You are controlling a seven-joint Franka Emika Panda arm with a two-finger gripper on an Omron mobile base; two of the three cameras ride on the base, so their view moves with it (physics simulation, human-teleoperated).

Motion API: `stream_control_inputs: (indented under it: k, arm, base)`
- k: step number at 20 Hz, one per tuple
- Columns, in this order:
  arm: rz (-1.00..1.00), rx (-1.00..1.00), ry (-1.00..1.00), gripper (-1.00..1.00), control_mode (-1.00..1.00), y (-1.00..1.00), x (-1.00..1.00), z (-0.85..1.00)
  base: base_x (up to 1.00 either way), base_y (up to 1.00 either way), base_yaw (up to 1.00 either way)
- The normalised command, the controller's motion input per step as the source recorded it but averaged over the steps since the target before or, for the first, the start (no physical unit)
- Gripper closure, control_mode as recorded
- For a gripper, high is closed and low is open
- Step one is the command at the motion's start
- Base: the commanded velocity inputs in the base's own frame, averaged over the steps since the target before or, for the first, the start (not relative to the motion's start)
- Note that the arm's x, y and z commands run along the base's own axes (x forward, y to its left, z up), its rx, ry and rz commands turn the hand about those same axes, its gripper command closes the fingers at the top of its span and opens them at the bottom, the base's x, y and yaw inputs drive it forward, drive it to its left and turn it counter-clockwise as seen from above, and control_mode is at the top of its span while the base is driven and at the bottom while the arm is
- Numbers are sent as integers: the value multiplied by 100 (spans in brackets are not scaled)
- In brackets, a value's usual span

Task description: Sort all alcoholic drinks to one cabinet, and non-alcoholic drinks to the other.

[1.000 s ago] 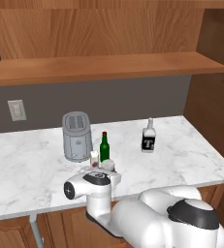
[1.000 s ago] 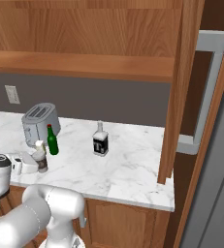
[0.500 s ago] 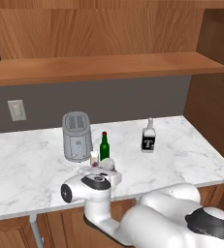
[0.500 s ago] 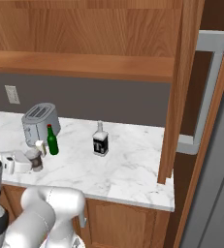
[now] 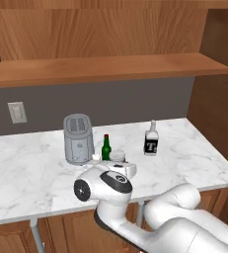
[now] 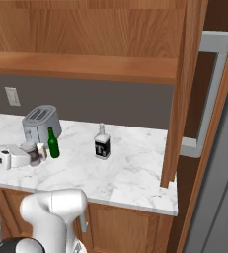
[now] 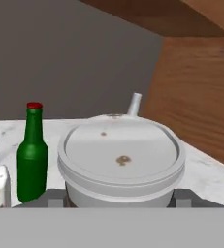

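Observation:
The paper coffee cup [image 7: 120, 155], with its white lid, sits between my two fingertips [image 7: 53, 198], and the gripper [image 7: 120, 199] is shut on it. In the left base view the cup [image 5: 117, 156] is just in front of the slim green bottle with a red cap [image 5: 105, 147], with the white hand of the gripper [image 5: 121, 167] below it. The small white carton [image 5: 95, 157] stands left of the cup, by the toaster. The clear squarish bottle with a black label [image 5: 151, 140] stands apart to the right. From the hand, its neck [image 7: 134, 104] shows behind the cup.
A grey toaster [image 5: 78, 138] stands behind the drinks near the wall. A wooden shelf [image 5: 105, 69] runs above the marble counter [image 5: 26, 178]. A tall cabinet panel [image 6: 177, 99] rises at the counter's right end, with a grey appliance [image 6: 204, 99] beyond it.
The arm's elbow has swung down and to the right. The hand and the coffee cup have shifted slightly and sit a little higher. The bottles, carton and toaster have not moved.

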Motion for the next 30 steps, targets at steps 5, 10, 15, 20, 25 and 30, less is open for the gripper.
stream_control_inputs:
  k: [5, 10, 15, 20, 25, 30]
  arm:
    - [9, 2, 0, 100, -100, -24, -13, 90]
    - [6, 3, 0, 100, -100, -14, -2, 96]
    - [3, 1, 0, 100, -100, -11, 0, 98]
    - [1, 0, 0, 100, -100, -21, 0, 84]
    - [0, 0, 0, 100, -100, -28, 0, 82]
    - [0, 0, 0, 100, -100, -29, 0, 77]
  base:
    - [0, 0, 0]
    - [0, 0, 0]
    - [0, 0, 0]
    - [0, 0, 0]
    - [0, 0, 0]
    - [0, 0, 0]
